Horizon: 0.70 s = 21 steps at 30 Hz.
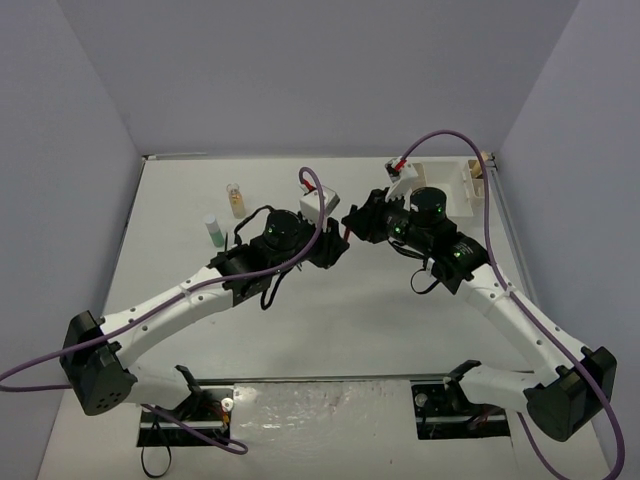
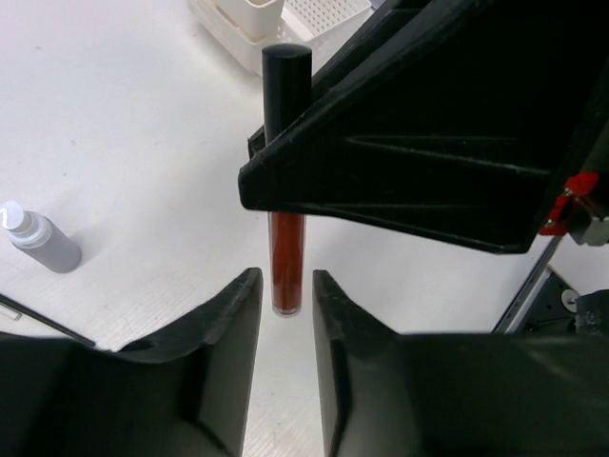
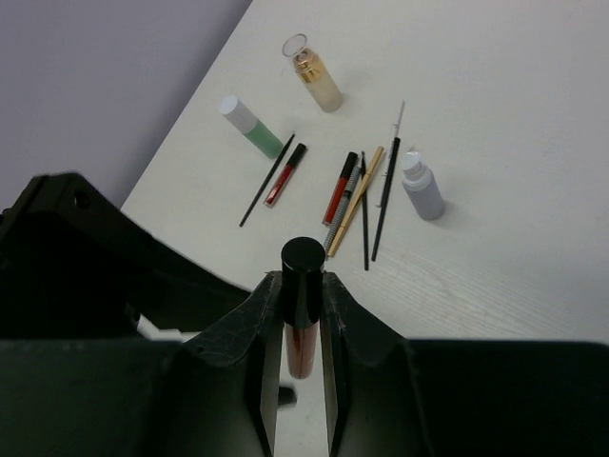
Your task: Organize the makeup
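Top external first: where are the two arms?
— Both reach in over the middle of the surface (image 1: 350,340). The left gripper (image 1: 333,247) and right gripper (image 1: 356,222) meet almost tip to tip. From up here I cannot tell how wide either one stands. A green bottle (image 1: 212,231) and an amber bottle (image 1: 236,200) are at the far left, and a white box (image 1: 468,182) is in the far right corner.
— Left wrist, then?
— A red tube (image 2: 286,252) with a black cap points its cap away from the camera. The right gripper clamps it across the middle, where cap meets red body. The tube's red end sits at the gap of the left gripper. Those jaws are only narrowly apart, with a thin strip of light on each side of the tube, so they do not seem to press it. A grey bottle (image 2: 43,243) is off to the left on the surface.
— And right wrist?
— The right gripper's jaws are closed tight on the red tube, just under the cap. Beyond it, the rest of the makeup lies on the surface: the green and amber bottles farthest away and the grey bottle to the right. Between them, bunched close, are two other red tubes (image 3: 340,188), a tan stick (image 3: 357,202) and several thin black pencils (image 3: 385,200).
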Available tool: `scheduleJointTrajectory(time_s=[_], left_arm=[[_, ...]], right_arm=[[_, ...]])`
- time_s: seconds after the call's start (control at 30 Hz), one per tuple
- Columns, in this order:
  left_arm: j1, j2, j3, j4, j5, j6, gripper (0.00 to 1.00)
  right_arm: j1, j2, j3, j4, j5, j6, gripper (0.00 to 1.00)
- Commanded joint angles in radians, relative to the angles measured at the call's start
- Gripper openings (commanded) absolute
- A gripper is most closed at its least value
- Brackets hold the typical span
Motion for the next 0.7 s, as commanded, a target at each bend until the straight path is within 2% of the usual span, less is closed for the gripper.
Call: scheduleJointTrajectory(time_s=[0.0, 0.1, 0.17, 0.27, 0.37, 0.53, 0.67], left_arm=[[0.014, -0.005, 0.074, 0.028, -0.058, -0.029, 0.53], [0.048, -0.008, 0.08, -0.049, -0.084, -0.06, 0.84], [0.085, -0.022, 0.083, -0.114, -0.104, -0.089, 0.94], [0.155, -0.055, 0.09, -0.259, -0.137, -0.131, 0.97], [0.259, -0.095, 0.088, -0.401, -0.141, -0.165, 0.97], [0.423, -0.181, 0.062, -0.593, -0.144, -0.133, 0.97], [0.482, -0.239, 0.023, -0.652, -0.153, -0.058, 0.97]], right_arm=[[-0.007, 0.01, 0.038, 0.067, 0.111, -0.061, 0.0], [-0.018, 0.021, 0.062, 0.063, 0.217, -0.117, 0.0], [-0.034, 0.039, 0.085, 0.062, 0.322, -0.16, 0.0], [-0.084, 0.096, 0.136, 0.076, 0.443, -0.26, 0.0], [-0.175, 0.157, 0.168, 0.145, 0.498, -0.309, 0.0], [-0.276, 0.289, 0.216, 0.303, 0.525, -0.374, 0.0], [-0.33, 0.421, 0.294, 0.361, 0.516, -0.412, 0.0]])
